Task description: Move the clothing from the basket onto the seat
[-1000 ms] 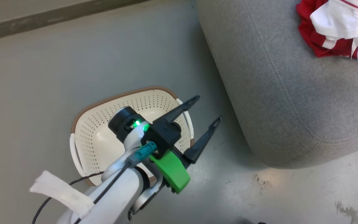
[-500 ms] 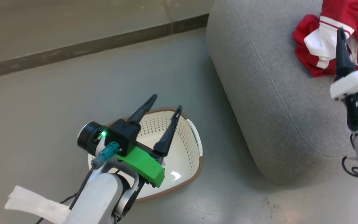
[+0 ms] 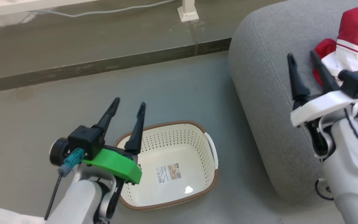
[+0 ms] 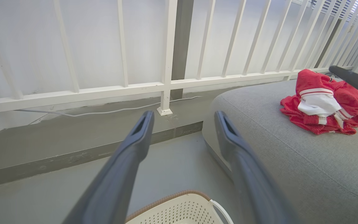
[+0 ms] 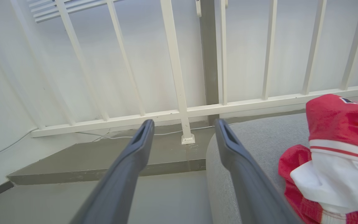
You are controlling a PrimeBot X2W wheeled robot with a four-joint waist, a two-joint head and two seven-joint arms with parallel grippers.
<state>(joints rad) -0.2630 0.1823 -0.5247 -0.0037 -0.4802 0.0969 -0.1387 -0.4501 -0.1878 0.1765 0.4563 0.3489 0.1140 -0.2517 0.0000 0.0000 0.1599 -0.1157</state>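
Head view: the left gripper (image 3: pixel 128 103) stands above the near-left rim of the basket (image 3: pixel 179 137), its two dark fingers spread apart with nothing between them. The right gripper (image 3: pixel 301 55) stands over the seat (image 3: pixel 259 93), fingers likewise spread and holding nothing.

Basket: upright on the grey floor (image 3: pixel 166 84), near the seat's rounded corner but apart from it. The brown rim is visible, and one white side handle (image 3: pixel 212 147) faces the seat. The perforated walls and bare bottom are exposed, and a printed label (image 3: pixel 168 173) is stuck to the bottom.

Clothing (image 3: pixel 354 29): bunched in one heap on top of the seat, toward its far right part. Red fabric, white trim bands and a white lining turned outward are visible. A scrap of lettering shows at the top edge but cannot be read.

Left wrist view: the heap rests on the seat's upper surface, well apart from the left fingers. A dark finger of the right gripper enters at the right edge beside the heap.

Right wrist view: the heap lies at the lower right, near the right-hand finger, with a strip of grey upholstery between them, so no contact.

Background: a raised step (image 3: pixel 104 40) runs behind basket and seat, carrying a white railing (image 4: pixel 166 84), with a thin cable (image 3: pixel 104 12) along its base.
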